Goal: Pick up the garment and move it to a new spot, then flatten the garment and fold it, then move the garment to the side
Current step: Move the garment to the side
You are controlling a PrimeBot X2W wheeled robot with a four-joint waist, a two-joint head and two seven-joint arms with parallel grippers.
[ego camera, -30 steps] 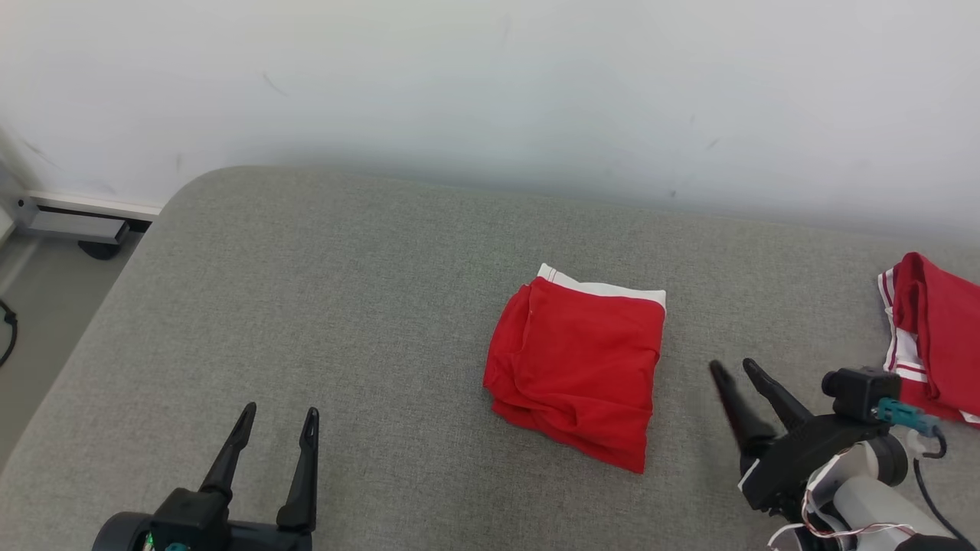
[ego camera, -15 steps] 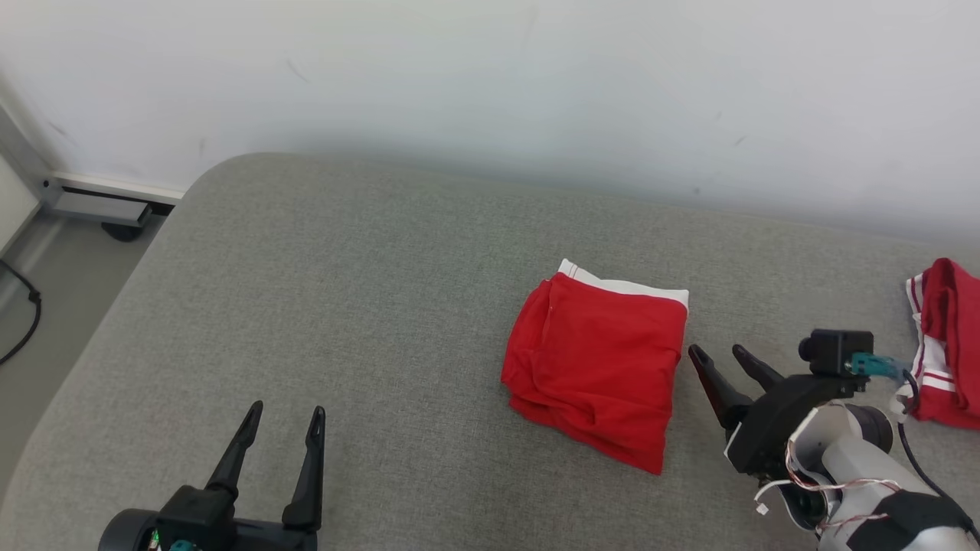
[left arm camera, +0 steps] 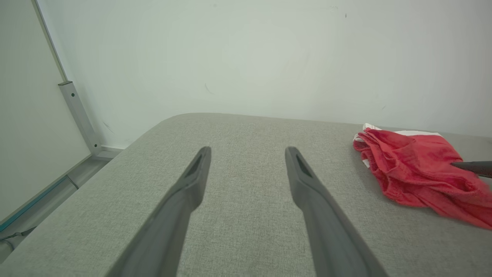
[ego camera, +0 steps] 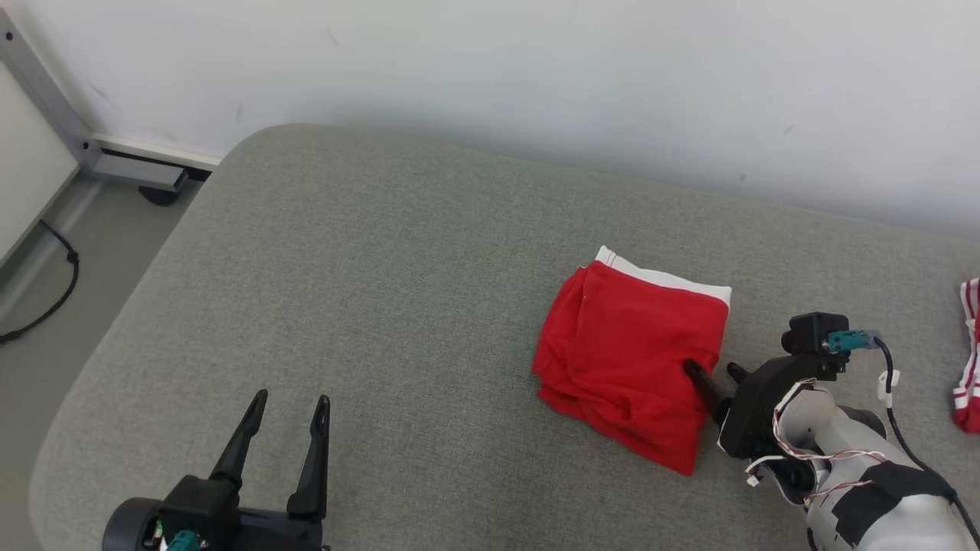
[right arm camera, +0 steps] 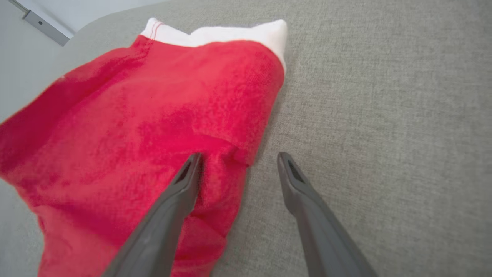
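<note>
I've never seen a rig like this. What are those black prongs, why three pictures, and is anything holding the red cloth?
Those prongs are the robot's hands: two grippers, each with two long fingers. The wide picture comes from a camera on its head, looking down at a grey padded surface. There the left gripper sits lower left and the right gripper reaches in from the lower right. The other two pictures come from wrist cameras, each looking along that hand's own fingers. On the surface lies a folded red garment with a white band; another red-and-white cloth peeks in at the right edge. Both grippers are open and hold nothing. The right one straddles the garment's edge: one finger over the cloth, the other over bare padding.
</note>
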